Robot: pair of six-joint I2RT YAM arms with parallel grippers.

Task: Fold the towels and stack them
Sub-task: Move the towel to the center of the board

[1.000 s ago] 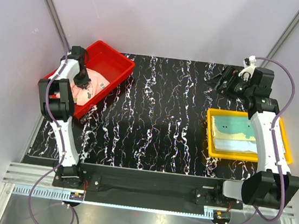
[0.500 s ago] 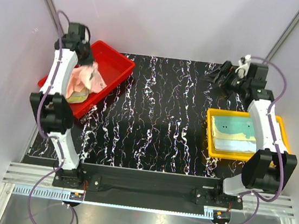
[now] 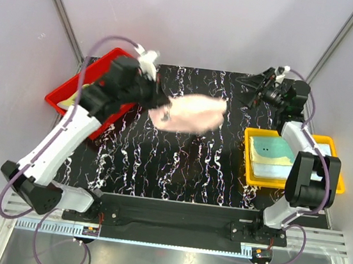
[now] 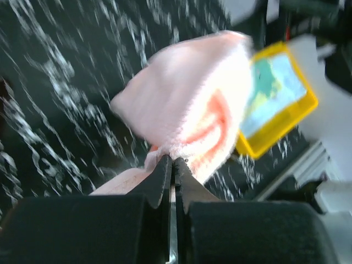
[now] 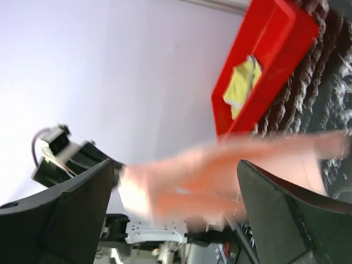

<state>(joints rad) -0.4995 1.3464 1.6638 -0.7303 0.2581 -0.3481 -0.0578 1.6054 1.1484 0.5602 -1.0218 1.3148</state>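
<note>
Pink towel [image 3: 188, 112] hangs in the air above the black marbled bench [image 3: 179, 164], pinched at 1 edge by the left end effector [image 4: 171, 162], its fingers pressed together on the cloth. Right end effector [image 3: 259, 90] stands spread wide at the far right, gripping nothing. 1 yellow-green towel [image 5: 242, 85] lies in the red tray [image 5: 264, 55]. Folded teal and pale blue towels [image 3: 276, 158] sit stacked in the yellow tray [image 3: 248, 160].

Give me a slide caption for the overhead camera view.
Left gripper holds a pink towel above the table, between red tray and yellow tray.
</note>
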